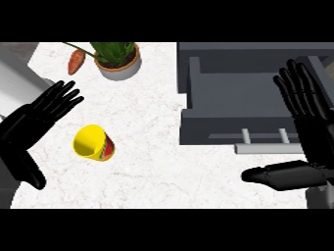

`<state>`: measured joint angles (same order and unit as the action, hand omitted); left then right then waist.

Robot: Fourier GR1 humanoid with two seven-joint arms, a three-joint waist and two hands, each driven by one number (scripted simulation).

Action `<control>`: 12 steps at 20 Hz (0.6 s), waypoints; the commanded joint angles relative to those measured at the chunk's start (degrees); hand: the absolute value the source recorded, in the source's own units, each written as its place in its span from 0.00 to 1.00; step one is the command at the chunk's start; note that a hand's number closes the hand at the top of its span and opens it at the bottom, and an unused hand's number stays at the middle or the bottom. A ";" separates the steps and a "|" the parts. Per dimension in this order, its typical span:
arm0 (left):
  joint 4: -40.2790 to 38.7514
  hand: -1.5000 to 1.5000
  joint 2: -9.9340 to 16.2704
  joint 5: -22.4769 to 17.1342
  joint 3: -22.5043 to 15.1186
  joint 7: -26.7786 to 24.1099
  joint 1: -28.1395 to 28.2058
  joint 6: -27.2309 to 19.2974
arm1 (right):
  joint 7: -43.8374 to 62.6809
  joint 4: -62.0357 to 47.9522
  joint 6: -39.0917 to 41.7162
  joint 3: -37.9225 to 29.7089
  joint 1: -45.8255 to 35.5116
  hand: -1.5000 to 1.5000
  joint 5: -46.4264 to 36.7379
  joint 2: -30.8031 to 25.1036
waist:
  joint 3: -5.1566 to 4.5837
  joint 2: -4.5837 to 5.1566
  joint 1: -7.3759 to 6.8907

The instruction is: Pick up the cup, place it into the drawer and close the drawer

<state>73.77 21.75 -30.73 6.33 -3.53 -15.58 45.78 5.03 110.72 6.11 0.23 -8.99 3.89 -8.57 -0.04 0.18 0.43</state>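
**Tabletop inventory: cup out, drawer open**

- Right robot hand [321, 132]: nearest, at lower right; fingers straight and spread, thumb out to the left, holds nothing. Overlaps drawer's right side in view.
- Left robot hand [32, 125]: at left edge, fingers straight and spread, holds nothing.
- Cup [93, 142]: yellow, red/green side; stands upright on white tabletop [155, 162], just right of left hand, apart from drawer.
- Drawer [234, 115]: grey, pulled open, w/ pale bar handle [267, 147]; nothing seen inside.
- Potted plant [116, 59]: far edge, upright.
- Carrot [76, 62]: beside pot, to its left.
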 commanded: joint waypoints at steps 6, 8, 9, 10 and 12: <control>-22.62 0.00 -1.10 20.16 1.22 -18.04 -7.15 2.43 | 2.92 -2.93 0.54 -3.33 -7.84 0.00 1.24 -1.66 | -0.05 0.10 0.21; -26.36 0.00 0.45 23.73 1.17 -22.53 -6.52 2.64 | 1.30 1.56 3.04 -4.58 -1.70 0.00 3.43 -2.66 | -0.03 0.01 0.42; -30.04 0.00 -0.67 26.58 0.64 -26.45 -7.31 0.75 | 1.73 -1.55 1.45 -2.84 -4.90 0.00 1.09 -1.45 | -0.06 0.12 0.37; -29.73 0.00 -1.59 28.18 -1.10 -26.82 -7.08 -0.53 | 2.17 -2.85 3.52 -7.45 -6.42 0.00 5.07 -4.20 | -0.04 0.10 0.36; -38.19 0.00 0.78 30.28 -0.37 -31.77 -11.49 0.43 | 0.96 -2.82 2.55 -4.22 -5.20 0.00 2.45 -2.05 | -0.08 0.26 0.78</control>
<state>46.40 21.59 -6.48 6.55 -24.45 -22.80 43.56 5.95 109.00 7.91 -3.48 -13.05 5.84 -10.23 -0.08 0.27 0.78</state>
